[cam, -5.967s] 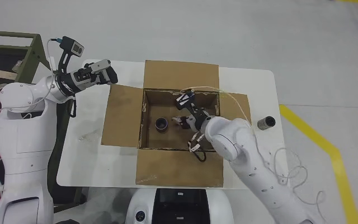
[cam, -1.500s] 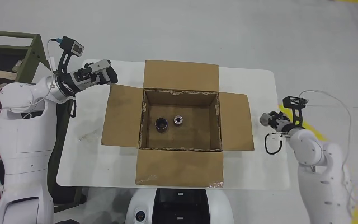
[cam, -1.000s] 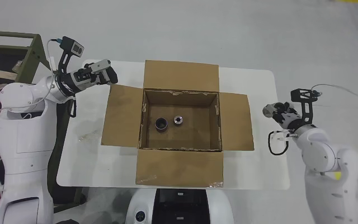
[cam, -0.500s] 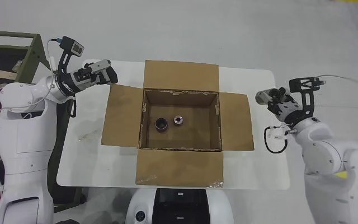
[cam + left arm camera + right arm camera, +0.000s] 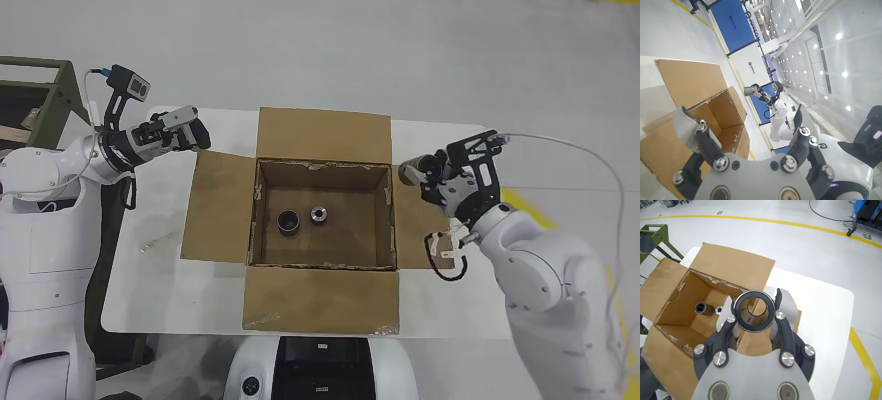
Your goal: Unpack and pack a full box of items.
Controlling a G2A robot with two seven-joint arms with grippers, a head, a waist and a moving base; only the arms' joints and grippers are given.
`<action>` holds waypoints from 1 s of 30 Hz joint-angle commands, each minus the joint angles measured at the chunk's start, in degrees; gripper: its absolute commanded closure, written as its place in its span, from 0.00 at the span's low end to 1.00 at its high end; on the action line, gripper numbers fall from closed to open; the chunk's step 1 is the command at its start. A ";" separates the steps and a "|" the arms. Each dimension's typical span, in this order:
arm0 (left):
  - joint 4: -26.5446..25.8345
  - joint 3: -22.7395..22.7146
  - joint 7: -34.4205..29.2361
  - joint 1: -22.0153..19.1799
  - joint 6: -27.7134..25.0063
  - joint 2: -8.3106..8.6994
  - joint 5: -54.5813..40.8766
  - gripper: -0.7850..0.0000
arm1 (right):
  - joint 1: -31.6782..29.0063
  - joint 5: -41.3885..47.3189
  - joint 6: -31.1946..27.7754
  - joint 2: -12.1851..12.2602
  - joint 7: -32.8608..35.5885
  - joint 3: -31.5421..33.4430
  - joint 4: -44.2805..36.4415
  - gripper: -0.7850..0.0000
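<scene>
Right claw (image 5: 754, 300): closed on a metal tube (image 5: 754, 313), one finger on each side of its dark rim. The tube's open end faces the wrist camera. Its lower body is hidden behind the claw. Something lines the bore in rows, too fine to make out.

From the top view the tube (image 5: 412, 172) sits over the far end of the box's right flap (image 5: 415, 225). The left wrist view shows it held up, clear of the cardboard.

Box (image 5: 320, 250): open, all four flaps spread on the white surface (image 5: 150, 290). On its floor are a dark sleeve (image 5: 288, 220) and, just beside it, a small silver piece (image 5: 318, 213) with a centre hole. The shape of the silver piece is otherwise unclear. In the right wrist view the claw cuts off the box's near right corner.

Left claw (image 5: 740, 117): fingers spread wide, holding nothing, above the far left corner of the surface and apart from the box. Its wrist camera sees the box's walls and part of the floor.
</scene>
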 commanded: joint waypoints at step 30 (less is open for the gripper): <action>0.00 0.00 0.00 0.00 0.00 0.00 0.00 0.00 | 8.58 -7.42 2.28 -2.27 2.34 -21.54 7.03 1.00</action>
